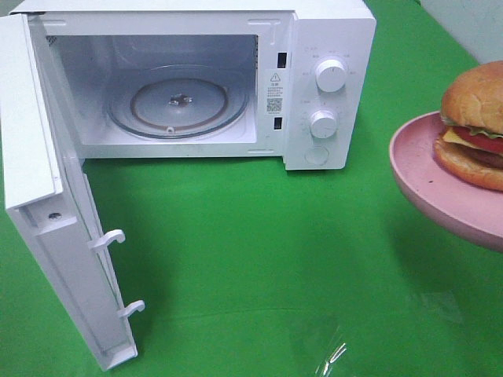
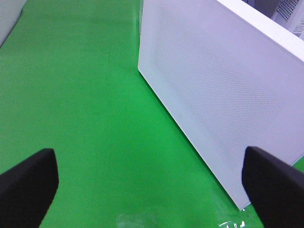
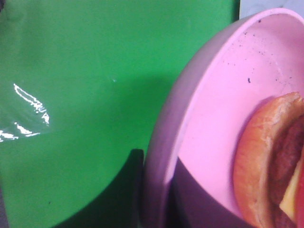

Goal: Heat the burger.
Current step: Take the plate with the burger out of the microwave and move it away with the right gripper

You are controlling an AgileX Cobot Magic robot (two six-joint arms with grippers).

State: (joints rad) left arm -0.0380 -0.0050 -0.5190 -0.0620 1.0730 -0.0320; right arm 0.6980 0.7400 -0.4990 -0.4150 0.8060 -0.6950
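From the high camera I see the microwave (image 1: 236, 78) at about twelve o'clock on the green cloth (image 1: 259, 251), its door (image 1: 55, 196) swung fully open toward nine o'clock and the glass turntable (image 1: 179, 102) bare inside. Two knobs (image 1: 330, 76) sit one above the other on its right-hand panel. The burger (image 1: 475, 126) rides on the pink plate (image 1: 428, 177) at three o'clock, raised above the cloth and casting a shadow on it, well apart from the oven mouth. My right wrist view shows the plate's rim (image 3: 161, 142) with a dark gripper finger tucked against it from beneath, so I read the right gripper as clamped on the plate. My left gripper (image 2: 152, 185) stands spread wide, grasping nothing, with the door's perforated outer face (image 2: 218, 95) just ahead of it.
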